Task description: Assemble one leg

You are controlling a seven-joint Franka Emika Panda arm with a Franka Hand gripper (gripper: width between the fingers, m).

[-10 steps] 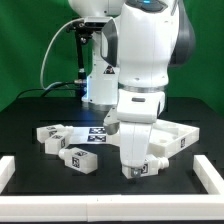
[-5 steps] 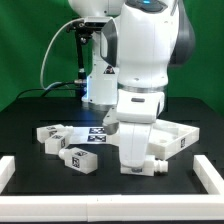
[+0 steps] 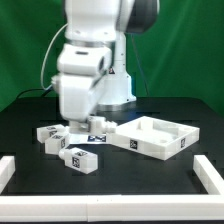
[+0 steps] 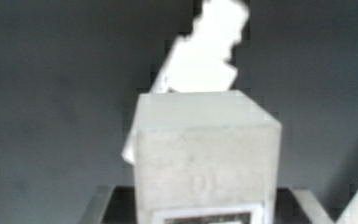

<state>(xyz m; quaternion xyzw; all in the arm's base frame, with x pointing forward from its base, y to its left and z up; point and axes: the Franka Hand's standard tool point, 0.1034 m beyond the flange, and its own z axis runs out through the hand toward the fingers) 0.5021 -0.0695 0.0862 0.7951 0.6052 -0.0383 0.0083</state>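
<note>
In the wrist view a white leg (image 4: 201, 150) with a tag at its near end fills the space between my gripper's (image 4: 197, 208) dark fingers, which sit against its two sides. In the exterior view my gripper (image 3: 76, 120) hangs low over a cluster of tagged legs at the exterior view's left. One leg (image 3: 50, 135) lies just left of it and another leg (image 3: 80, 158) lies nearer the front. The held leg sticks out beside the fingers in that view.
The large white tray-like piece (image 3: 180, 140) with a raised rim lies to the exterior view's right. The marker board (image 3: 101, 136) lies between it and the legs. A white rail (image 3: 20, 170) borders the table's front and sides. The robot base stands behind.
The arm has swung from beside the tray-like piece at the exterior view's right over to the legs at the left. The tray-like piece now shows in full.
</note>
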